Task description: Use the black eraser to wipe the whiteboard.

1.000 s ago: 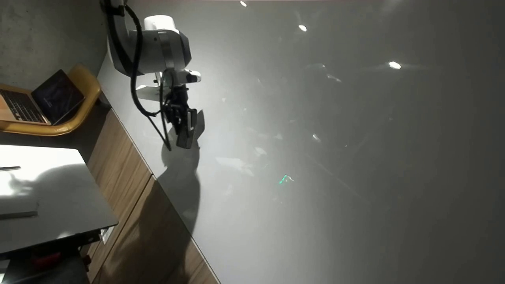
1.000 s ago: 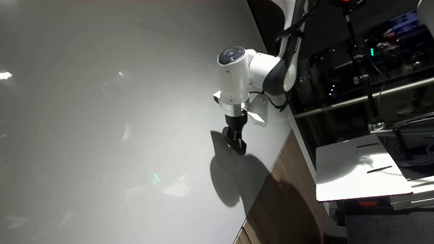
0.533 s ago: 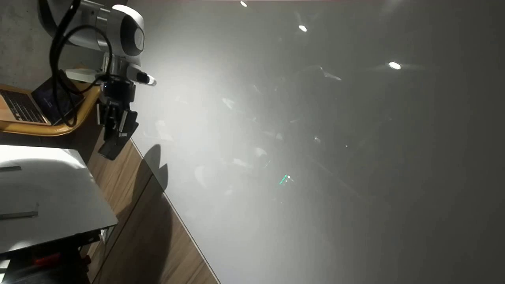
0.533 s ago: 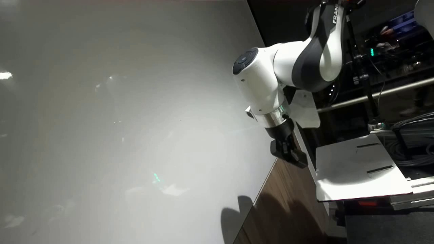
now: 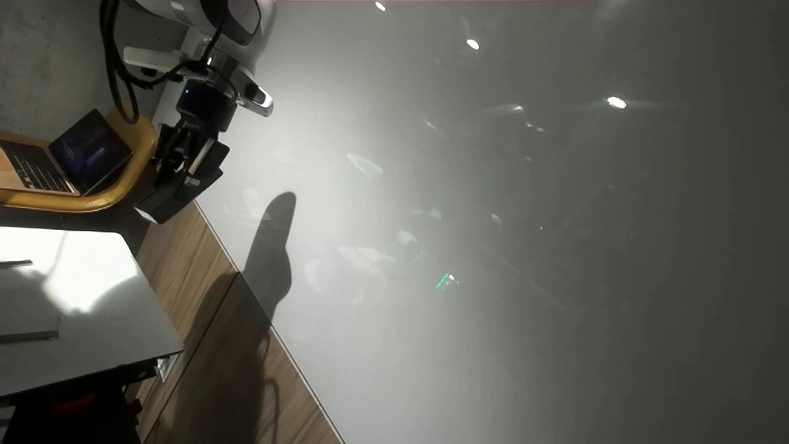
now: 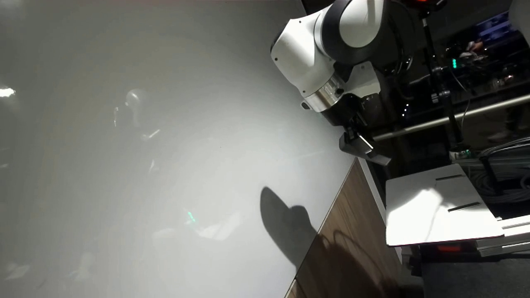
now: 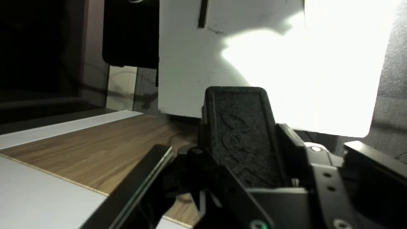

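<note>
Both exterior views share whiteboard (image 5: 505, 345); wrist view close on eraser (image 7: 243, 133).

An open laptop (image 5: 69, 158) rests on a yellow chair (image 5: 140, 149), its screen and keyboard both showing. In both exterior views a white counter (image 5: 117, 327) bears two narrow dark strips (image 6: 463, 207) and lies partly in bright light; near it stretches seamed wood-grain panelling (image 6: 352, 198). In an exterior view, a pale rail (image 6: 488, 109) crosses a slanting dark pole (image 6: 452, 128), coiled cables (image 6: 509, 145) show just past the counter, and a red patch (image 6: 449, 248) below it is too dim to identify.
</note>
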Robot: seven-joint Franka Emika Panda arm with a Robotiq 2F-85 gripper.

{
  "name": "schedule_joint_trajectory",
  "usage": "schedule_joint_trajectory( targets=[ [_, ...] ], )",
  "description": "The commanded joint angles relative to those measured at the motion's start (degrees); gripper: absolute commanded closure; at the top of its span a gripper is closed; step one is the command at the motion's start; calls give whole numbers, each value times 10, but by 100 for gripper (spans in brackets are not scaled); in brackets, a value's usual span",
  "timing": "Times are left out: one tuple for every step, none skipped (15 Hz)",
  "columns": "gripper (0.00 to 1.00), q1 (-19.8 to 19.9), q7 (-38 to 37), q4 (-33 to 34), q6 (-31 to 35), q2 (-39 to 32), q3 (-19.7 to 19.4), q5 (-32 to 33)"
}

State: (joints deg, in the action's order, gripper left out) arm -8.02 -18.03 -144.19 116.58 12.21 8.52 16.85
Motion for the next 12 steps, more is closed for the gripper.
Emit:
schedule_joint_trajectory(
  targets=[
    [71,15,61,-1,-1,-45,-16,-46],
    [71,18,71,-1,-2,-63,-19,-55],
    [71,22,78,-1,-3,-79,-21,-62],
    [71,25,85,-2,-3,-97,-23,-69],
    [71,26,91,1,-3,-114,-25,-77],
    [71,28,94,4,-4,-129,-27,-81],
    [71,28,97,7,-4,-143,-28,-85],
    [71,29,99,10,-4,-154,-29,-88],
    [71,31,101,14,-5,-164,-31,-90],
    [71,32,104,18,-6,-171,-32,-92],
    [71,34,106,22,-8,-177,-33,-90],
    [71,35,107,25,-9,-182,-35,-89]
  ],
)
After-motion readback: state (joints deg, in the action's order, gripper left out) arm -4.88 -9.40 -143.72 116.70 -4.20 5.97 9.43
